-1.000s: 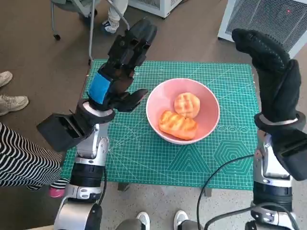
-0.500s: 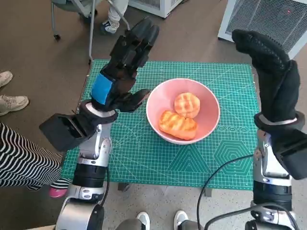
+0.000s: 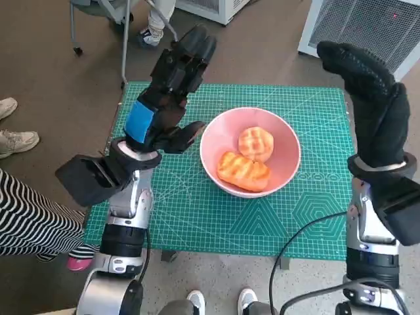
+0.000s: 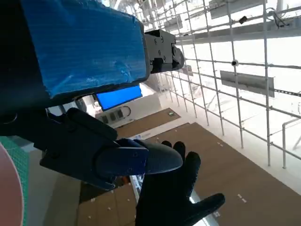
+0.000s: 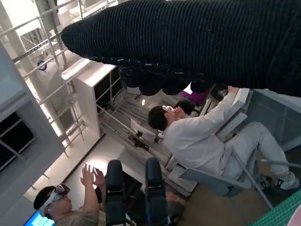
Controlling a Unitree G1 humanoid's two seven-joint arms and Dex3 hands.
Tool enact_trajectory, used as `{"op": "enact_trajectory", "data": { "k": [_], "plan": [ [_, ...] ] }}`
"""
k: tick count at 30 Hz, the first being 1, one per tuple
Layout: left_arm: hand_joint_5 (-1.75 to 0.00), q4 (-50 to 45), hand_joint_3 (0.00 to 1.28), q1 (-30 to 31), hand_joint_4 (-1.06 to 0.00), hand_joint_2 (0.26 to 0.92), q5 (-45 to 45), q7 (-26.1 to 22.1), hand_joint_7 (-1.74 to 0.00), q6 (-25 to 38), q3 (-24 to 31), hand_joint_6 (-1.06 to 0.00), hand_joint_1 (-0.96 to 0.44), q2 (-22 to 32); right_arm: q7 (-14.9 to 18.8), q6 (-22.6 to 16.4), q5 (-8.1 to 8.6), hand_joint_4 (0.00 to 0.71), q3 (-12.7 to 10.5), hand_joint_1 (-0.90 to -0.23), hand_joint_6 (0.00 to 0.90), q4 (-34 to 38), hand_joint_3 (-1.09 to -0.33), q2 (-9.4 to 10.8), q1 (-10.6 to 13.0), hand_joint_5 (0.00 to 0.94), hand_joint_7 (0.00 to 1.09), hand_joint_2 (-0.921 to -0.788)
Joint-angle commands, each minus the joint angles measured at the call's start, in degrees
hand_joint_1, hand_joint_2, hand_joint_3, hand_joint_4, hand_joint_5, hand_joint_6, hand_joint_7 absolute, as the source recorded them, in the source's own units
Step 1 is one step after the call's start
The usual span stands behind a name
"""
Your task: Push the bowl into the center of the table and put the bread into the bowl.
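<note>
A pink bowl (image 3: 286,140) stands near the middle of the green cutting mat (image 3: 197,216) on the table. Two pieces of golden, grid-scored bread (image 3: 243,170) lie inside it, one round piece (image 3: 256,143) behind the longer one. My left hand (image 3: 167,92) is raised above the mat to the left of the bowl, fingers spread and holding nothing; its blue-taped back (image 4: 84,47) fills the upper left of the left wrist view. My right hand (image 3: 367,92) is lifted high at the right of the bowl, fingers extended and empty; the glove (image 5: 197,42) crosses the right wrist view.
Feet of people (image 3: 16,141) show on the floor at the left, with a chair (image 3: 105,13) beyond the table. A white unit (image 3: 367,26) stands at the back right. A seated person (image 5: 202,141) and another with raised hands (image 5: 70,207) appear in the right wrist view.
My left arm has barely moved. The bowl, the bread and the right hand have stayed put.
</note>
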Motion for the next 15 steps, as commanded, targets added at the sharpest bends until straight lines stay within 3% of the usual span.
{"op": "enact_trajectory", "data": {
  "k": [1,15],
  "plan": [
    [0.00,-1.1,0.41,0.8,-0.05,0.921,0.9,0.7,-0.31,-0.3,-0.1,0.00,-0.75,0.5,0.2,0.3,-0.57,0.158,0.2,-0.729,-0.001,0.8,-0.739,-0.1,0.3,0.000,0.52,-0.921],
    [-0.01,-2.7,0.41,1.7,-0.06,0.921,0.8,1.2,-0.31,0.7,-0.1,0.00,-0.77,1.1,-0.1,0.1,-1.01,0.153,0.2,-0.732,-0.001,0.3,-0.739,-0.2,0.4,0.000,0.52,-0.921]
  ]
}}
